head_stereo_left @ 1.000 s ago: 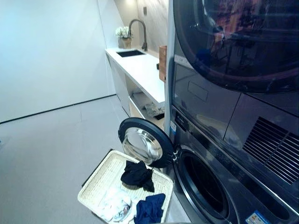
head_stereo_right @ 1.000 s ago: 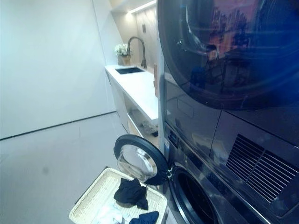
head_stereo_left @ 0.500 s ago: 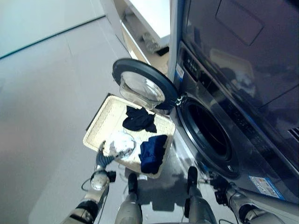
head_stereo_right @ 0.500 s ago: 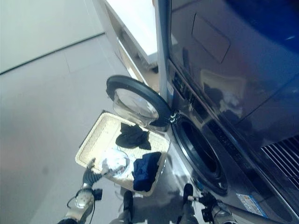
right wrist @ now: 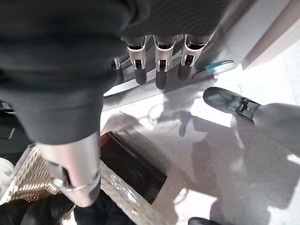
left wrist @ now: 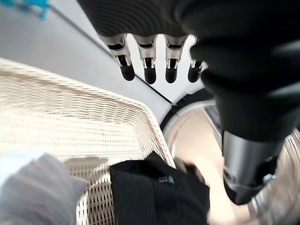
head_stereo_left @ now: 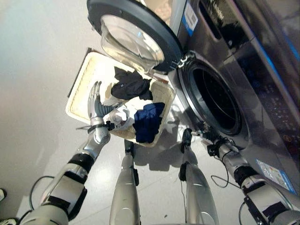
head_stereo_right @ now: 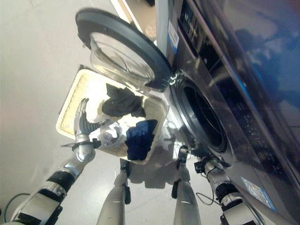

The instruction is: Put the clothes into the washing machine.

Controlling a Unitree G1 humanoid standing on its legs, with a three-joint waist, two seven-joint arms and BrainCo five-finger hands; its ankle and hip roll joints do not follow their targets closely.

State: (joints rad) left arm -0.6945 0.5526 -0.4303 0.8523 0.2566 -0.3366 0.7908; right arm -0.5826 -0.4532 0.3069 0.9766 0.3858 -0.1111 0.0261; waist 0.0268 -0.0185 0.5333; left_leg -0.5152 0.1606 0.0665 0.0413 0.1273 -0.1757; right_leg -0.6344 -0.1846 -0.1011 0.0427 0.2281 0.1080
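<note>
Left robot hand (head_stereo_left: 95, 104) at left centre of the left eye view, over the near left part of the wicker basket (head_stereo_left: 80, 78); fingers straight and spread, holding nothing, as confirmed in the left wrist view. Right robot hand (head_stereo_left: 209, 137) at lower right of the frame, low beside the washing machine's front, below the drum opening (head_stereo_left: 216, 101); fingers extended and relaxed in its own wrist view, empty.

Clothes all in the basket: black garment (head_stereo_left: 131, 84) at the far side, white garment (head_stereo_left: 121, 114) just beside the left robot hand, dark blue garment (head_stereo_left: 147, 121) draped at the near right corner, lying inside the rim.

Washing machine (head_stereo_left: 243, 93) along the right of the frame. Round door (head_stereo_left: 135, 33) swung open, overhanging the basket's far end. Basket on the floor (head_stereo_left: 33, 93).
</note>
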